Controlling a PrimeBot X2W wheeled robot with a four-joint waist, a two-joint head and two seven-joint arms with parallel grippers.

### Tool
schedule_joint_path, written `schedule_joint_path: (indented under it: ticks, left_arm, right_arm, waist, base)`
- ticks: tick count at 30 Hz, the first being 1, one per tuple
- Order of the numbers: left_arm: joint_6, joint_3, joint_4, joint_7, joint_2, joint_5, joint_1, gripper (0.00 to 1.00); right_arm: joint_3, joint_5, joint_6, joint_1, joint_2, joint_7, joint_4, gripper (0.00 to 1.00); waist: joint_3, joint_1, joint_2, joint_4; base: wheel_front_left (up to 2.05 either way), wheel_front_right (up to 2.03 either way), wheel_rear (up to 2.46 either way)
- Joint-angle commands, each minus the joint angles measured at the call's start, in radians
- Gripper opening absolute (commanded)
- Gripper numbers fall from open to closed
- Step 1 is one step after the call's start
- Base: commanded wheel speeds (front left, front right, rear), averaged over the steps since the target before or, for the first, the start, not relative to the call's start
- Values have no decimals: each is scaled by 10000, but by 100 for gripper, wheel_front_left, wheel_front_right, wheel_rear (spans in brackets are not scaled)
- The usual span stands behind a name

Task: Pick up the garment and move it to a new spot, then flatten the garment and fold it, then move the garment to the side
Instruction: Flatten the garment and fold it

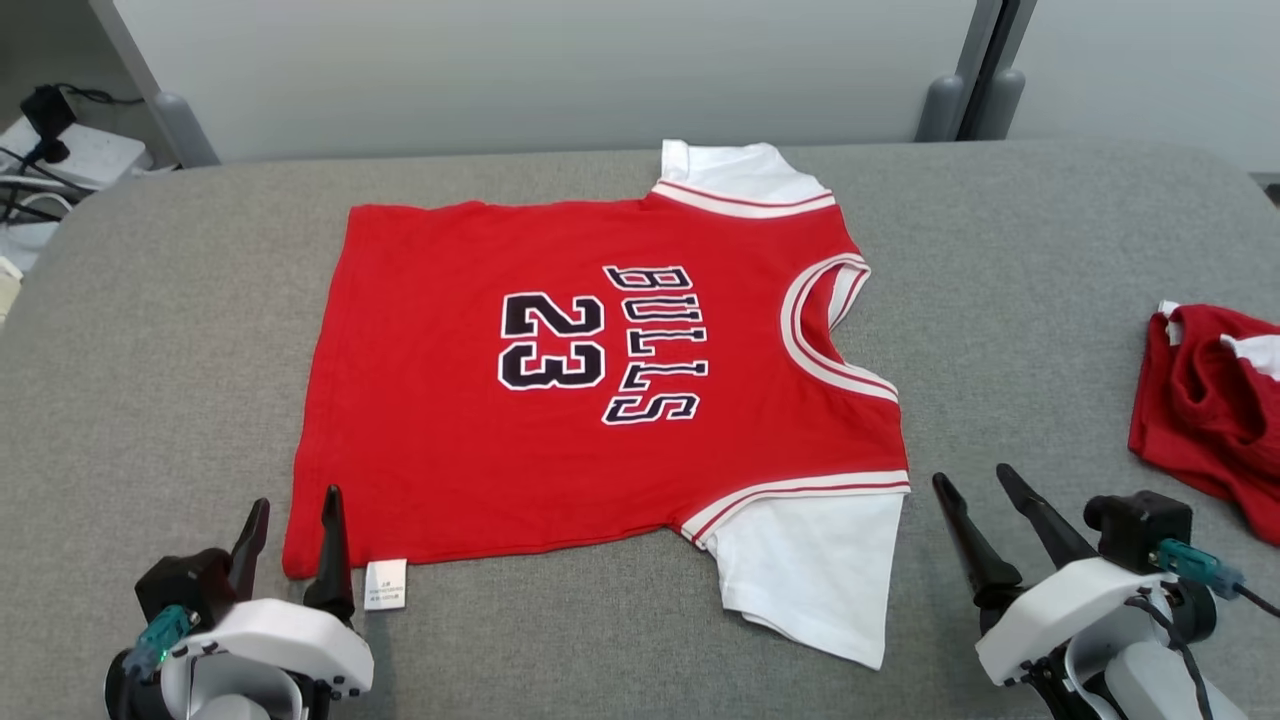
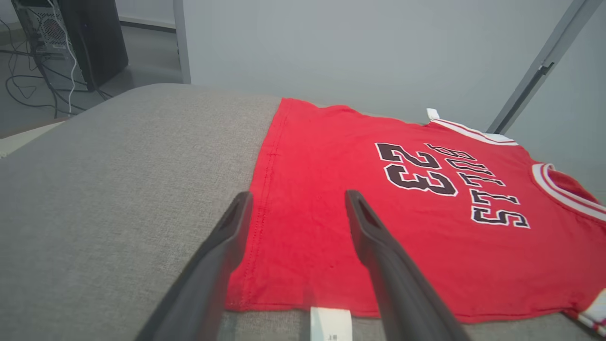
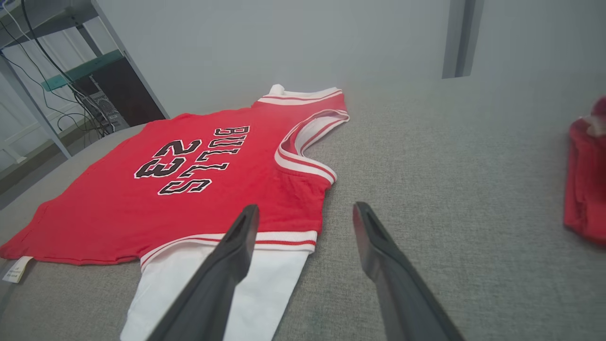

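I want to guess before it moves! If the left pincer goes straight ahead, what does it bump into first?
Probably the red shirt, near its hem corner: the open left pincer points straight at that edge. Its height above the cloth is unclear.

The shirt is smooth matt cloth; the table, coarse woven fabric; the pincer fingers, matt dark plastic.

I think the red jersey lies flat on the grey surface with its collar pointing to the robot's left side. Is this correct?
Not quite. In the head view the red jersey lies flat on the grey surface, but its collar points to the robot's right side.
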Motion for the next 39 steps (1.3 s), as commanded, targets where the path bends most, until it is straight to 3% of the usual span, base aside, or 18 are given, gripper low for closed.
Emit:
schedule_joint_path:
  ticks: [1, 17, 27, 39]
  left_arm:
    - [113, 194, -447, -59, 244, -102, 79, 100]
    - [867, -343, -2755, -59, 243, 215, 1738, 100]
    - [1196, -509, -3244, -59, 243, 325, 2024, 100]
    - [1244, -679, -3168, -59, 243, 309, 2061, 100]
  right_arm:
    - [-166, -320, 44, 162, -12, -147, -353, 100]
    - [-3134, -3443, 44, 1638, 1202, -147, -2508, 100]
    - [-3635, -4034, 44, 1916, 1624, -147, -3150, 100]
    - [-3452, -4141, 44, 1979, 1685, -147, -3026, 100]
  waist:
    - [-207, 0, 0, 9]
    - [-766, 0, 0, -51]
    - [-782, 0, 0, -101]
    - [-663, 0, 0, -87]
  base:
    - [0, 0, 0]
    - [0, 0, 0]
    - [0, 0, 0]
    - [0, 0, 0]
